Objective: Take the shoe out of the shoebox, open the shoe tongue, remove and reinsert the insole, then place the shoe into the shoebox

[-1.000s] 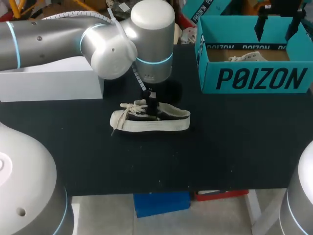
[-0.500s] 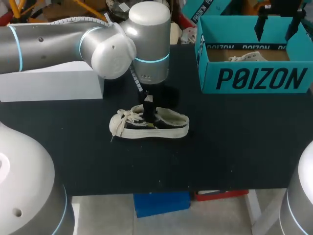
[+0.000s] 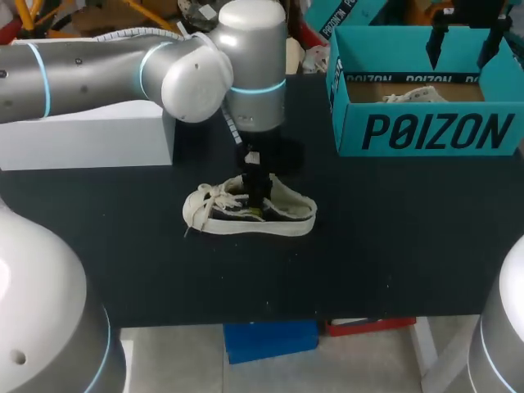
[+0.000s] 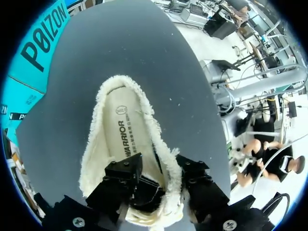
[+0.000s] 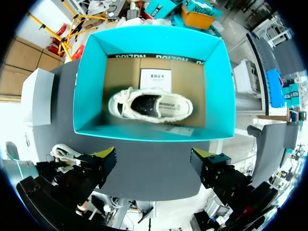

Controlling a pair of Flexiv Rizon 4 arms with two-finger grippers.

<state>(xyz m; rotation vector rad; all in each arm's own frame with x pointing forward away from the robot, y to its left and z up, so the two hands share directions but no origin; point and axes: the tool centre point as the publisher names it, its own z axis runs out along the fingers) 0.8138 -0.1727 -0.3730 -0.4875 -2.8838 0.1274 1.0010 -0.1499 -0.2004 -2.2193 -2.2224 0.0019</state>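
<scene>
A cream low shoe (image 3: pixel 219 214) with a black tongue lies on the black table, toe to the left. My left gripper (image 3: pixel 257 195) reaches straight down into its opening. In the left wrist view one finger (image 4: pixel 121 177) is inside the shoe (image 4: pixel 126 139) over the tongue and the other is outside its frayed side wall. The fingers stand apart, so my left gripper (image 4: pixel 156 177) is open, and the printed insole lies ahead of it. My right gripper (image 3: pixel 464 41) hangs open above the teal shoebox (image 3: pixel 426 131). A second shoe (image 5: pixel 150 106) lies inside that shoebox (image 5: pixel 144 134), ahead of my right gripper (image 5: pixel 154 159).
A white box (image 3: pixel 82 139) stands at the table's back left, under my left arm. The teal shoebox fills the back right corner. Bare black tabletop (image 3: pixel 368 254) stretches in front of and to the right of the shoe.
My left gripper has parted its fingers after being shut on the shoe's side wall. The shoe came down slightly toward the front and now rests flat, its opening turned more upward. The right arm kept still.
</scene>
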